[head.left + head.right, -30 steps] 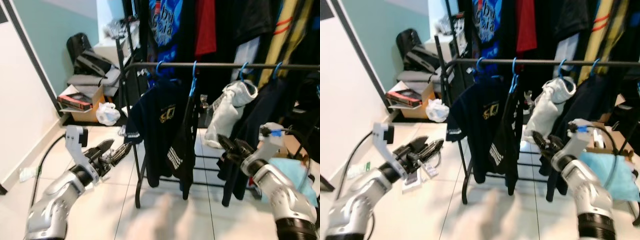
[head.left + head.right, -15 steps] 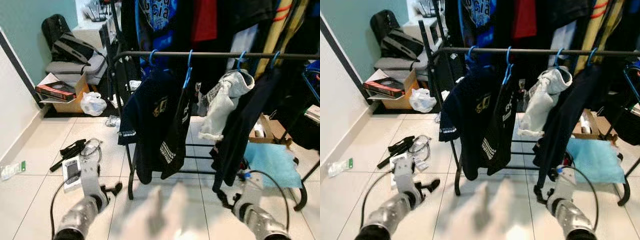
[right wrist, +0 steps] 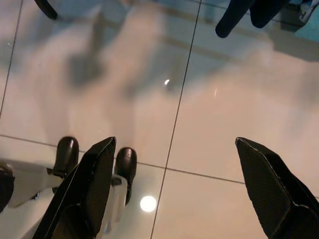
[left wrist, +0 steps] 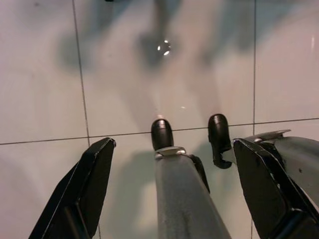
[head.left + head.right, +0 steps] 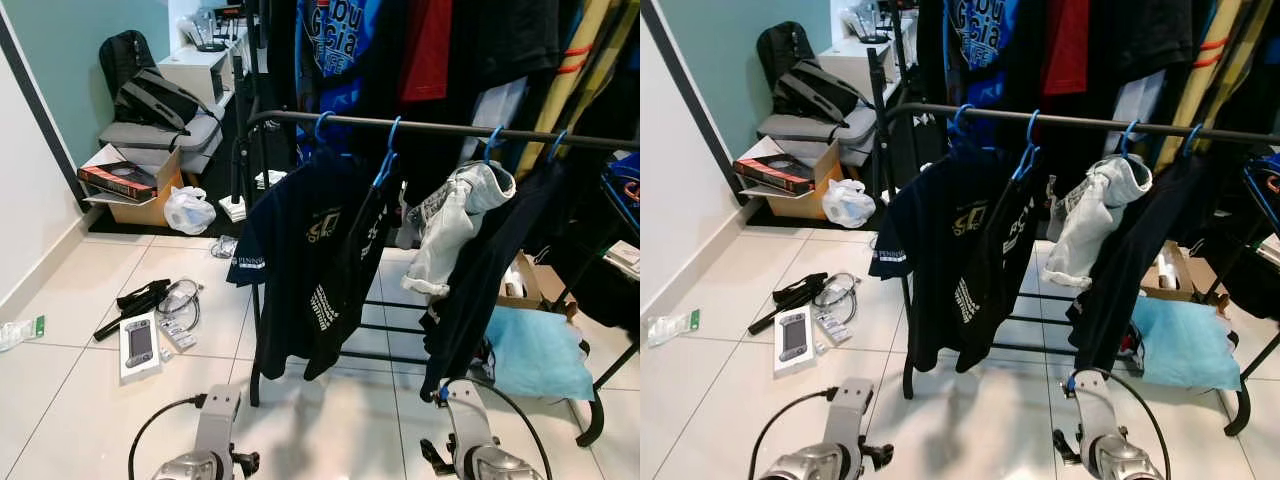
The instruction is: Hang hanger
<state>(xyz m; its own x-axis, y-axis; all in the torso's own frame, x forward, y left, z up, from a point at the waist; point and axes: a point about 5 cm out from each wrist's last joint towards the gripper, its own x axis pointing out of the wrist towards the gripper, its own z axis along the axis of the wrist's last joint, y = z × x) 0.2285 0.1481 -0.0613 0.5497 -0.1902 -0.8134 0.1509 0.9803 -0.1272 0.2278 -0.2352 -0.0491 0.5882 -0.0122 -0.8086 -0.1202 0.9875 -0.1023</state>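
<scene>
The clothes rack (image 5: 440,128) stands before me on the tiled floor (image 5: 60,370), its black rail crossing the head views and carrying dark garments. On it hang blue hangers (image 5: 385,160) by their hooks, a dark T-shirt (image 5: 300,250) draped on the leftmost and a grey garment (image 5: 455,225) farther right. I judge such a plastic hanger to be light, stiff and somewhat slick; its neck, just below the hook, looks the surest place to hold. My left gripper (image 4: 169,194) hangs low, pointing at the floor, fingers (image 4: 84,184) spread wide and holding nothing. My right gripper (image 3: 174,189) hangs likewise, fingers (image 3: 269,184) wide apart and empty. Small clutter, a boxed device (image 5: 138,345) and cables (image 5: 150,297), lies left of the rack.
</scene>
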